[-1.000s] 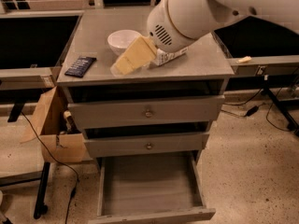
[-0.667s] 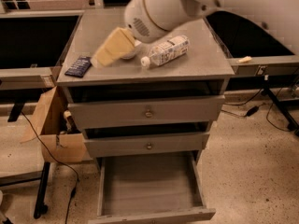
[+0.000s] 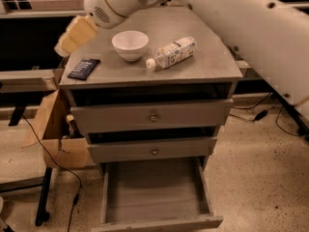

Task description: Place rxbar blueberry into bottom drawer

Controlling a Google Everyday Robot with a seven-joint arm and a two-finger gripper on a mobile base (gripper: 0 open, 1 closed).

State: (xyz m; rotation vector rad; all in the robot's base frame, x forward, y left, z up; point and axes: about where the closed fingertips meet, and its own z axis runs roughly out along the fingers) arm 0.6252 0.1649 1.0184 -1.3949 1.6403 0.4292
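The rxbar blueberry (image 3: 84, 68) is a small flat dark navy bar lying on the grey cabinet top (image 3: 212, 64) near its front left corner. The bottom drawer (image 3: 155, 190) is pulled out, a wide shallow grey tray with nothing in it. My gripper (image 3: 72, 36) hangs over the top's left edge, just behind and above the bar, at the end of the white arm (image 3: 231, 18) that reaches in from the upper right. It holds nothing that I can see.
A white bowl (image 3: 130, 44) stands mid-top and a white plastic bottle (image 3: 172, 53) lies on its side to its right. Two upper knobbed drawers (image 3: 153, 116) are slightly open. A cardboard box (image 3: 53, 129) and cables sit left of the cabinet.
My gripper and arm have swung left across the cabinet top, from over the bowl and bottle to the left edge above the bar. The bowl and bottle now show uncovered.
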